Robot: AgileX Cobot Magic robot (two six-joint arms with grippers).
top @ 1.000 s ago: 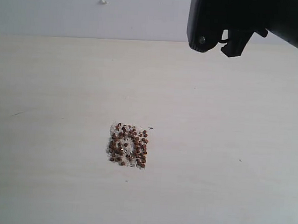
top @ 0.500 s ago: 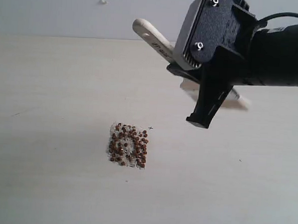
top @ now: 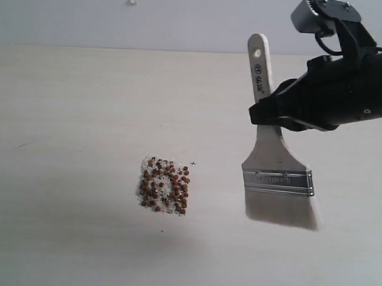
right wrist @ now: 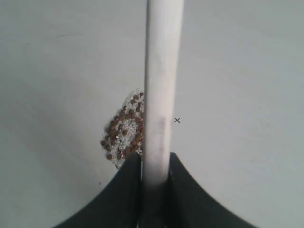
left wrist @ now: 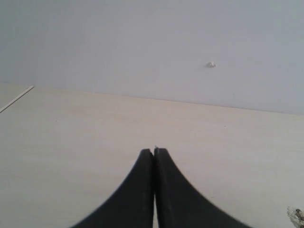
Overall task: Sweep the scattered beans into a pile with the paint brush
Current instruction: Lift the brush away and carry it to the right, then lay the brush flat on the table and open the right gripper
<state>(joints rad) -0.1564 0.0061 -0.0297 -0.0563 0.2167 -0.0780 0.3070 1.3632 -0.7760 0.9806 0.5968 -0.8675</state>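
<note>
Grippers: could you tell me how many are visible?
2: the right gripper clamps the paint brush right of the beans; the left gripper, shut, shows only in its wrist view.

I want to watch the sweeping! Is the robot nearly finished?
Done: the right gripper has the paint brush by its handle. In hand: bristles point down, to the side of the beans, apart from them. Left: laying the brush down; the beans lie in a small patch, mixed with white grains.
</note>
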